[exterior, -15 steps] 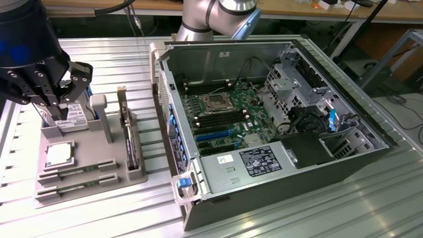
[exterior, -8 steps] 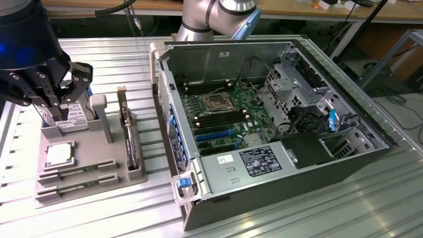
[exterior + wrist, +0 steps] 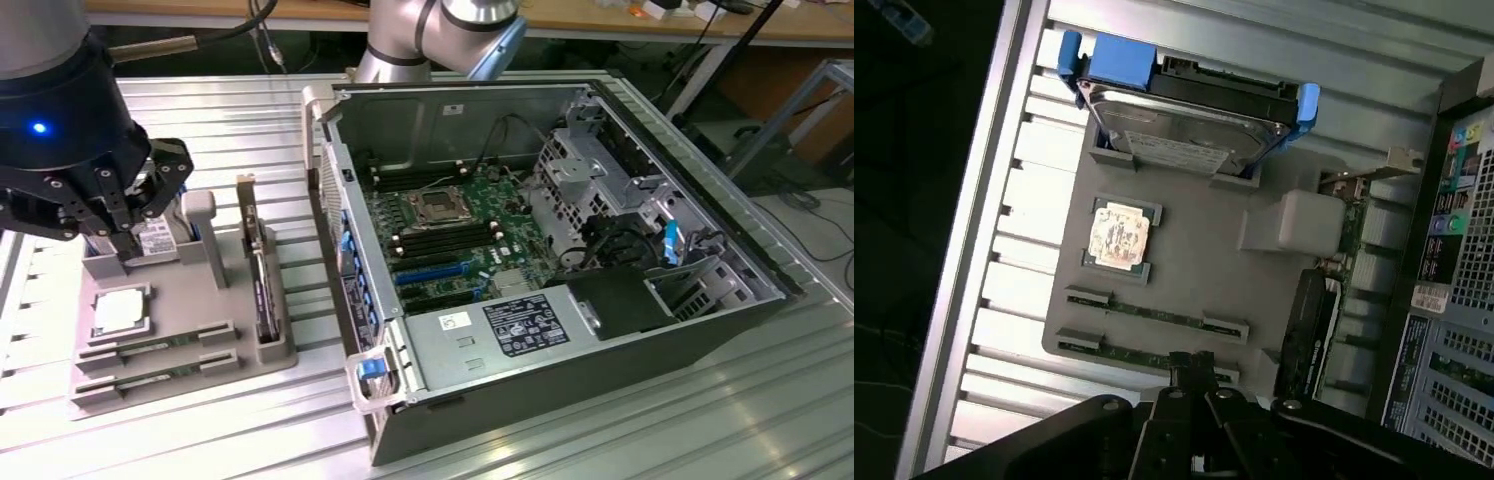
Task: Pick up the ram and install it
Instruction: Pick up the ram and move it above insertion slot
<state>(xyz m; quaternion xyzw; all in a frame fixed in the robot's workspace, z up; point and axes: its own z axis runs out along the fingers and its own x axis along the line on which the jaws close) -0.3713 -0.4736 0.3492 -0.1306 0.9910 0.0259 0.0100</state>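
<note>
Two ram sticks lie in parallel slots at the near end of the grey tray (image 3: 254,368): one ram stick (image 3: 150,349) (image 3: 1154,316) and a second beside it (image 3: 147,381) (image 3: 1129,352). My gripper (image 3: 131,243) (image 3: 1192,366) hangs above the tray's near part, roughly over the sticks and well above them. Its fingers are pressed together and shut, with nothing between them. In the wrist view the fingertips overlap the nearer stick's line.
The tray also holds a silver processor (image 3: 119,311) (image 3: 1117,236), a hard drive (image 3: 1184,128) in blue brackets and a dark expansion card (image 3: 264,295) (image 3: 1309,335) standing on edge. The open computer case (image 3: 627,330) with its motherboard (image 3: 454,245) stands at the exterior view's right.
</note>
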